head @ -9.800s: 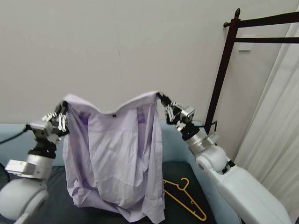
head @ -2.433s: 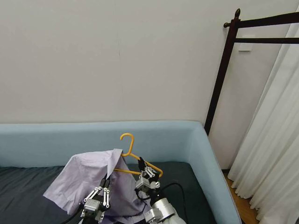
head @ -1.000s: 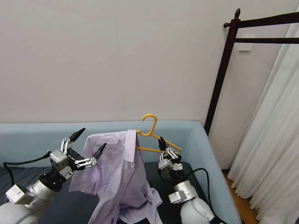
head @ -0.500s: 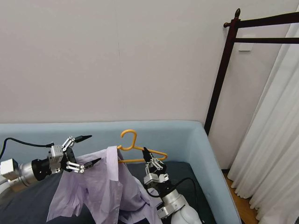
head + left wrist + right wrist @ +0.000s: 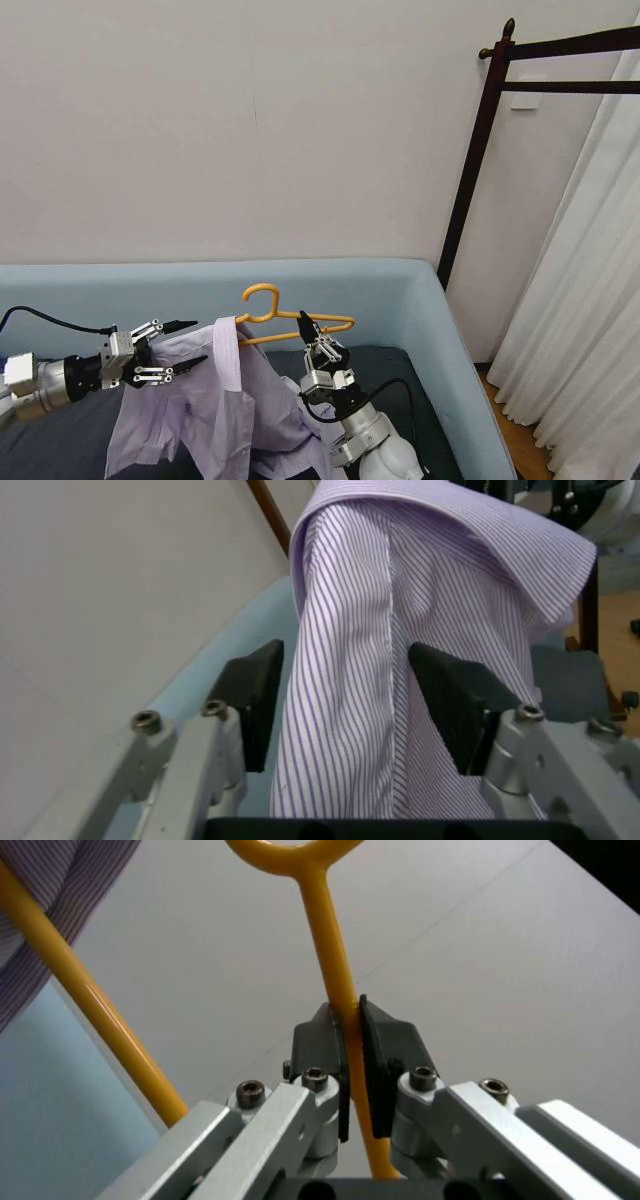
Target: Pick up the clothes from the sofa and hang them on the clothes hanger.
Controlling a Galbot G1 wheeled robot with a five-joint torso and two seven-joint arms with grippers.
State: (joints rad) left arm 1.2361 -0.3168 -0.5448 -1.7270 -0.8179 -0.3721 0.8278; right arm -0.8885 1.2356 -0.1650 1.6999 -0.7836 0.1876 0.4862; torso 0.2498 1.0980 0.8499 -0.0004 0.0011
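While the hanger (image 5: 300, 320) was riding a bit higher earlier, it's now dropped and swung over toward the robot's left, held hook up just in front of the sofa (image 5: 400, 290) back. The shirt (image 5: 210, 400) is only half on it: one shoulder is draped over the hanger's left end and the rest sags in a heap down to the seat.

The right gripper (image 5: 312, 332) is clenched tight on the hanger's yellow wire, just under the hook going by its wrist view. The left gripper (image 5: 198, 341) has come down and in from the side. Its jaws are spread wide with a fold of the striped cloth sitting between the pads (image 5: 455, 705), not pinched.

My read is it's lining up to grab that side and tug the shirt over the bare end of the hanger, so the dressing step isn't done and nothing is hung up.

Further out, the dark wooden rack (image 5: 478, 150) stands well off to the right, past the sofa's end, with a white curtain (image 5: 590, 300) beside it. That sofa corner sits between the hanger and the rack, and the dangling shirt tail could drag on it.
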